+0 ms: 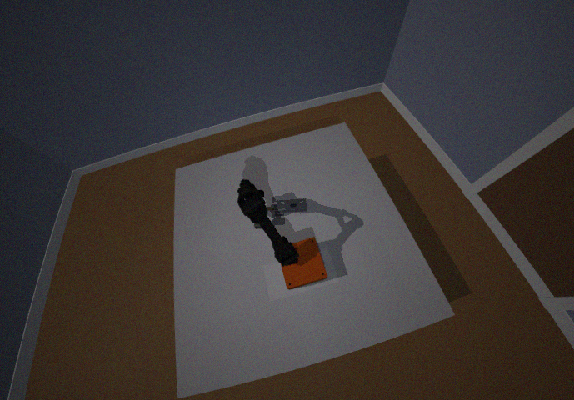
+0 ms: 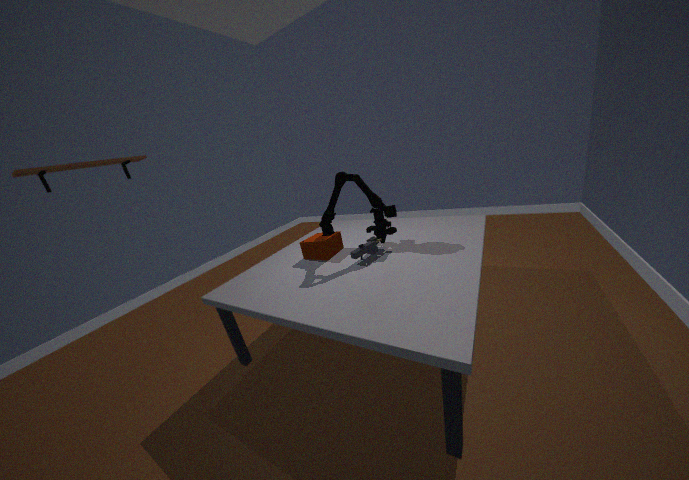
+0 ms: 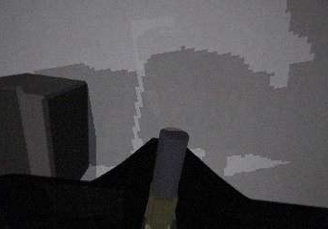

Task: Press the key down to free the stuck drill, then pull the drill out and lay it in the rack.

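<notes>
My gripper [image 3: 165, 145] is shut on the drill [image 3: 170, 169], which shows as a grey cylinder with a yellow part below it, between the dark fingers at the bottom of the wrist view. In the exterior view the gripper is low over the table beside a grey assembly [image 2: 363, 249], whose dark slotted part also shows in the top view. Its parts are too dim and small to tell apart, so I cannot tell the key or the rack for certain. The arm and fingers hide part of it.
A dark grey block [image 3: 68, 131] with upright facets stands to the left in the wrist view. The arm's orange base [image 1: 306, 268] [image 2: 320, 249] stands on the white table [image 1: 231, 330] [image 2: 401, 305]. A wall shelf [image 2: 81, 165] is far to the left.
</notes>
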Controlling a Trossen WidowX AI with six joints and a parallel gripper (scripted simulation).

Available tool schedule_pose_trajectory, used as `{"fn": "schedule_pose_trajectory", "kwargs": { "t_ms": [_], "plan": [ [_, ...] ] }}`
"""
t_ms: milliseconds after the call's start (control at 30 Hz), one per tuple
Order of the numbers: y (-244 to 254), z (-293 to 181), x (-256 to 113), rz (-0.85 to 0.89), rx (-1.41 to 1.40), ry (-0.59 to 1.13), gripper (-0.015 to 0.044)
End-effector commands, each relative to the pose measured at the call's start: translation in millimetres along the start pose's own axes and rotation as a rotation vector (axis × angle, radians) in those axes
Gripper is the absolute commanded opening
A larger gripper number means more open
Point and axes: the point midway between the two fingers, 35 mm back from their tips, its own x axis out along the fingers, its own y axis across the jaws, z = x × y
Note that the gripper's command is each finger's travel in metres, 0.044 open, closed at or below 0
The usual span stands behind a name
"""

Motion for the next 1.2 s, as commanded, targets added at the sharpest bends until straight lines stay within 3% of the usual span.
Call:
{"fn": "schedule_pose_trajectory", "kwargs": {
  "t_ms": [0,700,1167],
  "plan": [
    [1.2,7.2,1.0,0.007,0.004,-0.003,0.0000],
    [1.9,38.3,1.1,0.007,0.004,-0.005,0.0000],
    [0.4,34.3,-8.6,0.006,0.004,-0.005,0.0000]
  ]
}}
